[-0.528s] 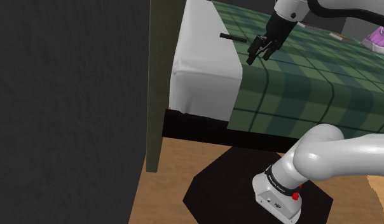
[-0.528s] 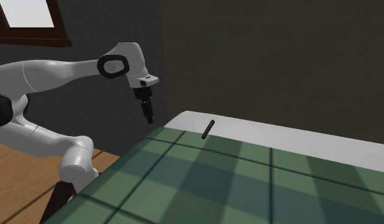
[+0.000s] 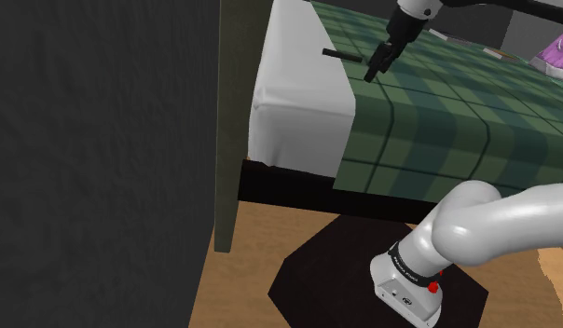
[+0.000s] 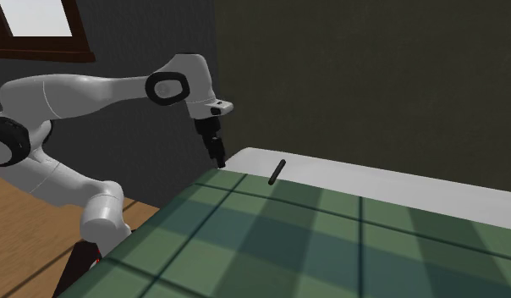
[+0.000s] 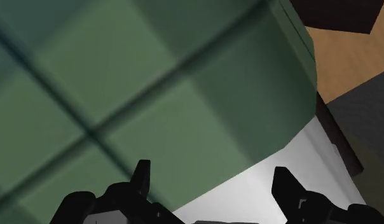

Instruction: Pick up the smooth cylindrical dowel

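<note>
One white robot arm with dark joints [image 4: 72, 89] reaches from its dark box stand [image 3: 312, 270] over the head end of a bed. Its all-black two-finger gripper [image 4: 219, 160] points down at the bed, fingertips close above the surface. I cannot tell whether they touch it. In the wrist view the two fingers [image 5: 141, 175] stand well apart with nothing between them, so the hand is released and empty.

Smooth dark cylindrical dowel [image 4: 277, 171]: lies flat on the white sheet band [image 4: 389, 179] at the head of the bed. One end reaches the edge of the green plaid blanket [image 4: 330, 245]. The gripper hangs near the dowel but apart from it, to its left in the second exterior view and to its right in the shoulder view.

Surroundings: a dark olive headboard post [image 3: 231, 112] stands at the bed corner against a dark grey wall [image 3: 93, 158]. Wooden floor [image 3: 247, 280] runs beneath. A dark-framed window [image 4: 38, 30] sits at the second exterior view's upper left. A small purple and white object [image 3: 556, 54] rests far down the blanket, too indistinct to identify.

Writing: a ring of small pale lettering circles the arm's base joint [image 3: 412, 266] above a red button [image 3: 432, 288]. It is too small to read.
</note>
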Robot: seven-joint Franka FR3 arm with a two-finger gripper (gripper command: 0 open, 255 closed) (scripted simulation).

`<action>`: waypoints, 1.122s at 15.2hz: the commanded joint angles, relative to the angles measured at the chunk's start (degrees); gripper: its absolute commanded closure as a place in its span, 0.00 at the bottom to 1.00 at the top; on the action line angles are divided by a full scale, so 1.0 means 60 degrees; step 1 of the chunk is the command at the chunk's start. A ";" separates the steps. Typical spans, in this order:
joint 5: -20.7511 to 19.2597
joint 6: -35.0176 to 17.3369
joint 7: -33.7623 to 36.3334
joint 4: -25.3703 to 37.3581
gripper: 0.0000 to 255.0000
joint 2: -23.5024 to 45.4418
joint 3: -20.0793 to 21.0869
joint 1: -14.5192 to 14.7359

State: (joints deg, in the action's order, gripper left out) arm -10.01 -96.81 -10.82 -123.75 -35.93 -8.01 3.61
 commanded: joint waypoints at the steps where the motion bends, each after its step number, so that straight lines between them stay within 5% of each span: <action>1: -0.0116 -0.0013 -0.1230 0.0608 0.00 0.0595 -0.0508 0.0183; 8: 0.0220 0.0027 -0.5226 0.3256 0.00 0.3227 -0.1996 0.0849; 15: 0.1504 0.0730 -0.9033 0.6753 0.00 0.6376 -0.2882 0.0898; 17: 0.1451 0.0439 -0.8991 0.6362 0.00 0.6265 -0.2840 0.0897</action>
State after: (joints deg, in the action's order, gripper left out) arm -1.49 -93.78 -64.21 -85.57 1.23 -25.08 8.97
